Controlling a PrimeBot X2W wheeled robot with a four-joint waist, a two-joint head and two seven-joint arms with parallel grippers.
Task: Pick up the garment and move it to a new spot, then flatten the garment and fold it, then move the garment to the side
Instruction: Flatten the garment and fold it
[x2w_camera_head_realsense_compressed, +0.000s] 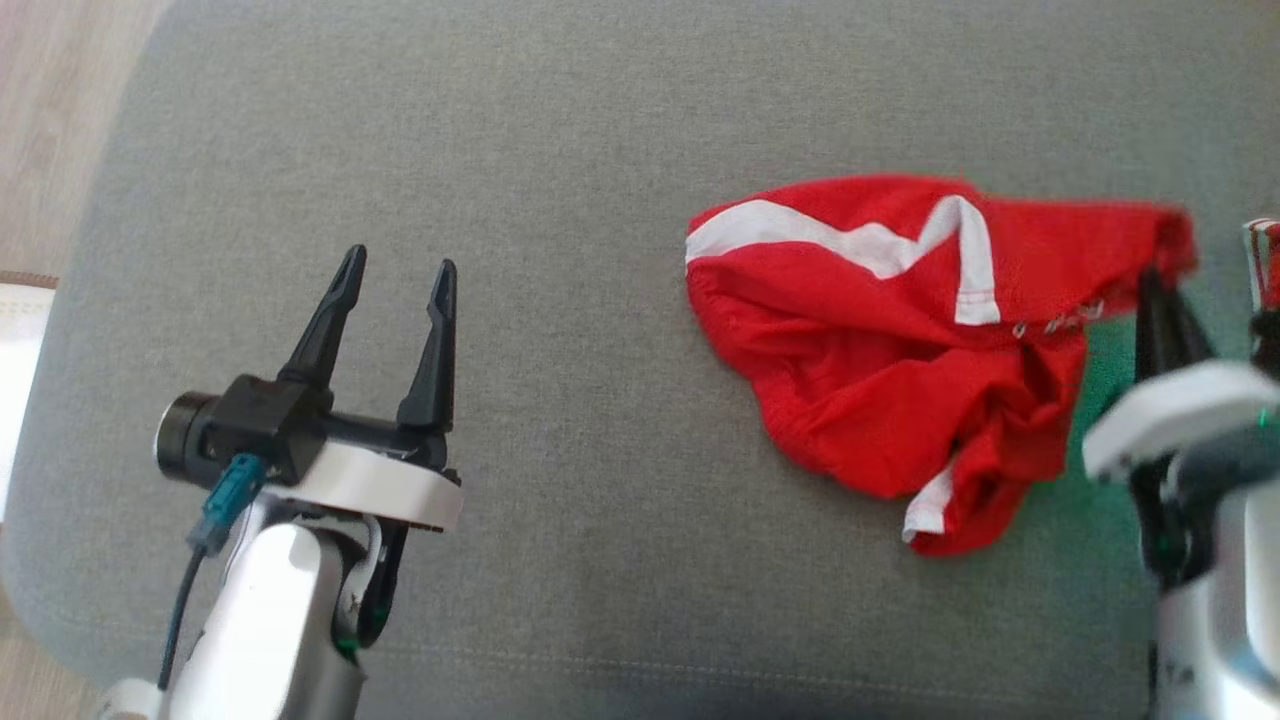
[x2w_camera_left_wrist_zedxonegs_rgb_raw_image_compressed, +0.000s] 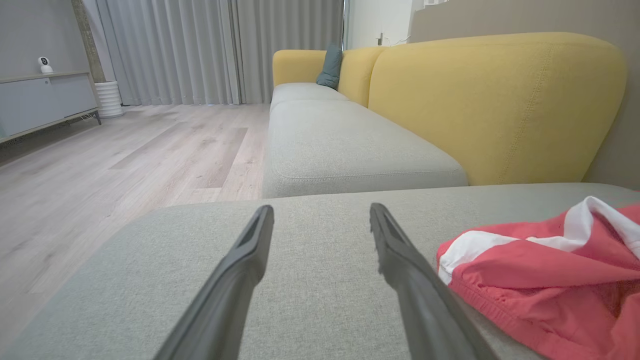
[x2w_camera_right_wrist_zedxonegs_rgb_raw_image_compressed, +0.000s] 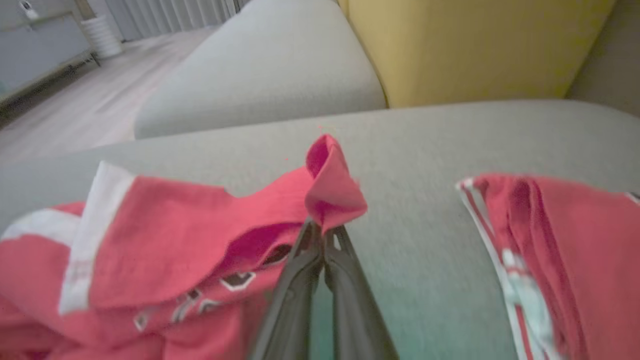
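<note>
Nearest, at the lower left of the head view, the left claw (x2w_camera_head_realsense_compressed: 399, 258) has its two dark fingers spread wide with nothing between them. It hangs over bare grey fabric, well apart from the garment. At the lower right edge of that view the right claw (x2w_camera_head_realsense_compressed: 1150, 285) is partly blurred. The right wrist view shows its fingers pressed together on a fold of red cloth, and a pinched tab of cloth sticks up just past the tips in the middle of the frame.

The garment (x2w_camera_head_realsense_compressed: 880, 380) is red with broad white stripes. It lies crumpled on the seat (x2w_camera_head_realsense_compressed: 560, 180) in the right half of the head view, and its upper right corner reaches to the right claw. In the left wrist view it sits in the lower right corner of the frame. A second red cloth (x2w_camera_right_wrist_zedxonegs_rgb_raw_image_compressed: 560, 240) with thin white stripes lies on the seat at the right of the right wrist view, with bare grey fabric between it and the garment.

Farther off in the left wrist view, a yellow sofa back (x2w_camera_left_wrist_zedxonegs_rgb_raw_image_compressed: 490, 105) rises at the upper right behind the seat. A second grey seat runs away toward the centre top, where a teal cushion (x2w_camera_left_wrist_zedxonegs_rgb_raw_image_compressed: 330, 67) leans. A pale wood floor (x2w_camera_left_wrist_zedxonegs_rgb_raw_image_compressed: 125, 150) covers the left of the frame. Beyond it are grey curtains (x2w_camera_left_wrist_zedxonegs_rgb_raw_image_compressed: 200, 50) along the top, a white ribbed tub (x2w_camera_left_wrist_zedxonegs_rgb_raw_image_compressed: 108, 99) at their foot, and a low cabinet (x2w_camera_left_wrist_zedxonegs_rgb_raw_image_compressed: 45, 100) at the upper left with a small white camera (x2w_camera_left_wrist_zedxonegs_rgb_raw_image_compressed: 45, 64) on it.
</note>
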